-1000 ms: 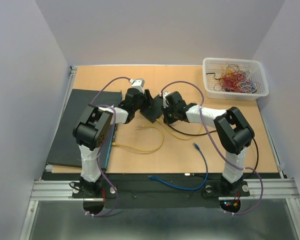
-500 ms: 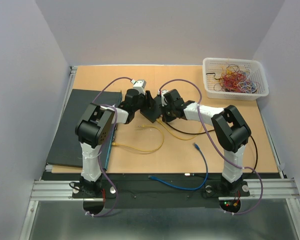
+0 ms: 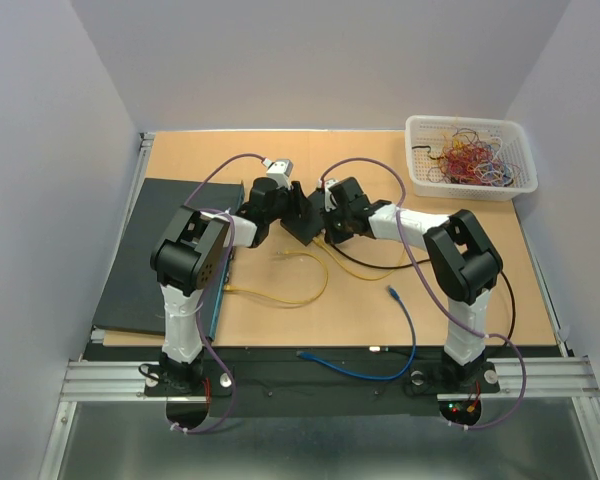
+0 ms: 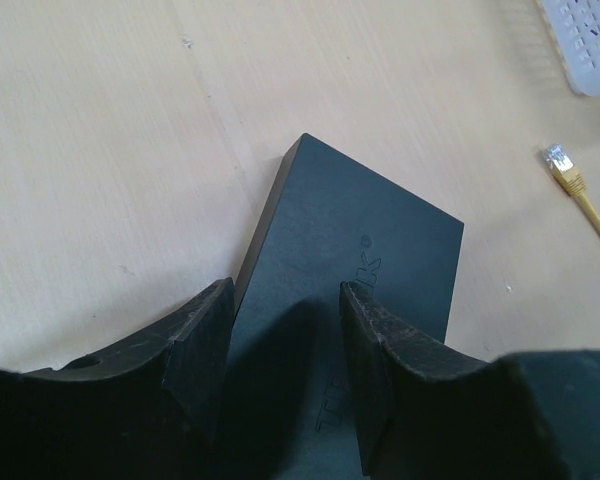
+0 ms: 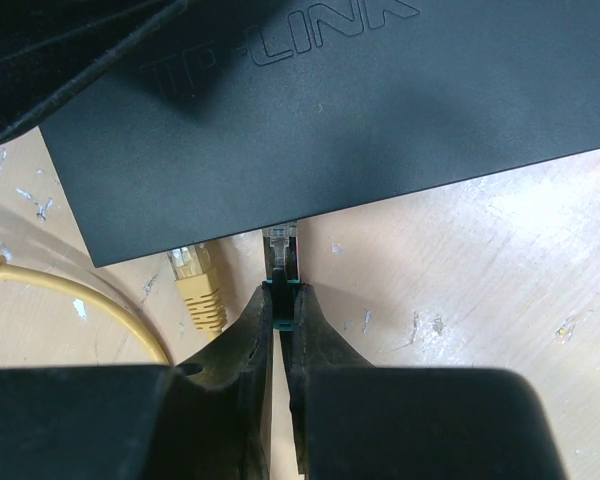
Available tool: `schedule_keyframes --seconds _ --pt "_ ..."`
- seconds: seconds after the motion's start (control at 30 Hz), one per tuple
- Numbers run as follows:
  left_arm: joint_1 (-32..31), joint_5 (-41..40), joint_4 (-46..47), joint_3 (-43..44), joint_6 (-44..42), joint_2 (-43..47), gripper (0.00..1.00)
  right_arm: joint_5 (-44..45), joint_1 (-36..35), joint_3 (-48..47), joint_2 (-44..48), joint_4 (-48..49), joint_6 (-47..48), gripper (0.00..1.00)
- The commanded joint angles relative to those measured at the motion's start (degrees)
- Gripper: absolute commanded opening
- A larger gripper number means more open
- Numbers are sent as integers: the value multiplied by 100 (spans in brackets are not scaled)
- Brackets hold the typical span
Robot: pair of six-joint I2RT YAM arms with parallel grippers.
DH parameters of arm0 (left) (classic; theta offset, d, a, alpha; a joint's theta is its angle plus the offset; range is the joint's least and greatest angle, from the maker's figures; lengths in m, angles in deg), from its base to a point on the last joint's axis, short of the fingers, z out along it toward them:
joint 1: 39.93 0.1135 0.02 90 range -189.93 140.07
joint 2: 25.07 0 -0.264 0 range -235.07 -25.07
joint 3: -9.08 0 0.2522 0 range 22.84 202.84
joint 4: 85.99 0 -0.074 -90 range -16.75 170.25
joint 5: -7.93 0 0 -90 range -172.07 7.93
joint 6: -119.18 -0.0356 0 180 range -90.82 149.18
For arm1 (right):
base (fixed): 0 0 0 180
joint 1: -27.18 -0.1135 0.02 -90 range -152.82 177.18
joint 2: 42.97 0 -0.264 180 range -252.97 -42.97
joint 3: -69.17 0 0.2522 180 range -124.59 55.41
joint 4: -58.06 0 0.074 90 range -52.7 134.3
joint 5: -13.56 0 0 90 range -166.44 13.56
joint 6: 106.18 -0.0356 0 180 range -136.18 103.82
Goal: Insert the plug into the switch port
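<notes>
Right gripper (image 5: 282,298) clenched on plug (image 5: 282,248); the plug's long axis points straight into the switch (image 5: 360,110), tip at its edge. Left gripper (image 4: 285,305) straddles the switch, grip undeterminable.

One switch (image 3: 302,218), one white basket (image 3: 470,190), one blue cable (image 3: 411,335) and one black mat (image 3: 155,250).

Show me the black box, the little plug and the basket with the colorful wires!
black box (image 5: 330,110), right wrist view, on its top face.
plug (image 5: 281,243), right wrist view, on its clear tip.
basket (image 3: 465,190), top external view, on its near wall.
</notes>
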Motion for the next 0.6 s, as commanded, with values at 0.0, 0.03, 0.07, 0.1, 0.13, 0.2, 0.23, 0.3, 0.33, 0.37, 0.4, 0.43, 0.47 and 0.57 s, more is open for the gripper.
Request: schedule_keyframes --seconds 0.0,0.03,0.07,0.1,0.13,0.2,0.23,0.3,0.33,0.37,0.4,0.43,0.47,0.57 --pt "-54 212 230 134 72 -17 56 -123 109 -242 -219 23 -30 1" --pt "-54 186 256 91 99 -25 56 -219 118 -259 -219 23 -39 0" --pt "-46 177 274 73 117 -17 56 -264 100 -268 -219 23 -39 0" --pt "-54 168 291 38 152 -8 56 -264 109 -268 -210 23 -39 0" --pt "-54 142 300 3 161 -8 56 -256 100 -268 -201 15 -31 1" --pt "-54 133 318 -24 187 -25 55 -247 65 -268 -175 6 4 0" --pt "-46 124 327 -33 204 -43 55 -247 39 -268 -166 -11 22 0" --pt "-54 107 327 -24 231 -60 55 -256 12 -268 -157 -20 57 1" --pt "-54 89 327 -33 231 -78 54 -264 3 -277 -157 -29 75 1" --pt "-54 89 318 -33 248 -87 54 -264 -49 -277 -149 -38 92 1" --pt "-46 89 318 -33 240 -78 54 -247 -67 -277 -148 -47 119 0" --pt "-54 81 327 -42 248 -78 54 -238 -102 -286 -157 -64 119 1" --pt "-63 72 327 -50 249 -78 54 -247 -120 -294 -157 -64 128 0" --pt "-54 45 318 -68 231 -78 54 -229 -155 -321 -166 -64 128 1"
